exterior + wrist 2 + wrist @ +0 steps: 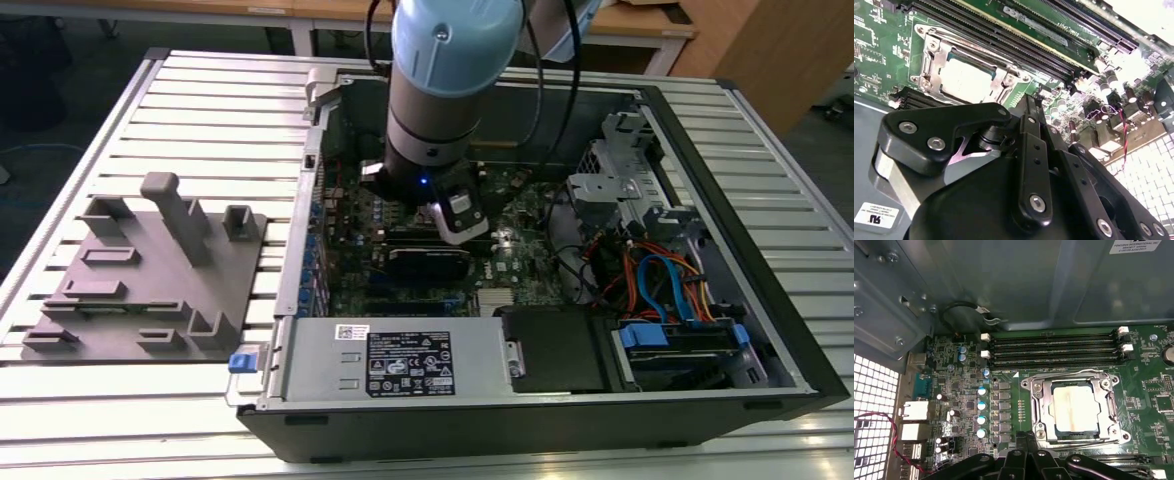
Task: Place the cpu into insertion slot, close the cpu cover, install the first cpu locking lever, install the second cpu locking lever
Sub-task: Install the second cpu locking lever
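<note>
Reaching down into the open computer case [561, 400] in the exterior view, the arm places the gripper [461, 222] over the motherboard. In the second wrist view, the fingers [1030, 112] are drawn close together and hold nothing; just beyond their tips the cpu [965, 80] sits in the insertion slot [929, 80]. In the first wrist view, the cpu cover [1043, 405] lies closed around the chip, just ahead of the jaws.

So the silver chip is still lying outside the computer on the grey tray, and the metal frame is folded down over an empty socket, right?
Not quite. The first wrist view shows the cpu already seated in the insertion slot, with the cpu cover folded down around it.
</note>
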{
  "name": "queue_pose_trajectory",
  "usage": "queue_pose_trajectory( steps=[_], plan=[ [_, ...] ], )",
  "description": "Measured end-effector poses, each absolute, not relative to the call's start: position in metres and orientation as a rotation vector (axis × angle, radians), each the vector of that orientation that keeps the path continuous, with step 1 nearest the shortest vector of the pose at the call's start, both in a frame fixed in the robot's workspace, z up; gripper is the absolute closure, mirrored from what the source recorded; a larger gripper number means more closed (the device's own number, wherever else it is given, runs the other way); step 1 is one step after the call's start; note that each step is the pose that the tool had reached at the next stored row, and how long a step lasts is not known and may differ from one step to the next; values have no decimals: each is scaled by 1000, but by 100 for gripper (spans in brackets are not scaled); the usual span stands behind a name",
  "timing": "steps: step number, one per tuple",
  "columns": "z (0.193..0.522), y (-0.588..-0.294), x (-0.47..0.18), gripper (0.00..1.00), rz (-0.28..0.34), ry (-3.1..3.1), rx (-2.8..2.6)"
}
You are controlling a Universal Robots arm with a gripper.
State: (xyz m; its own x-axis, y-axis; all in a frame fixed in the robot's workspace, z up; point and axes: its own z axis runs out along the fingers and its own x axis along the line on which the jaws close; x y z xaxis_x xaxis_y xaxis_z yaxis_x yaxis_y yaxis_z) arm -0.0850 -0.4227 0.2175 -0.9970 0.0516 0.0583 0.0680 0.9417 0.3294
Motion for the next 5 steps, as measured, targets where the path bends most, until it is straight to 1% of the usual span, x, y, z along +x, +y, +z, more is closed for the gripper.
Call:
queue_pose_trajectory(
  steps=[5],
  plan=[
    [218, -423, -85, 90, -519, -3047, -94]
  ],
)
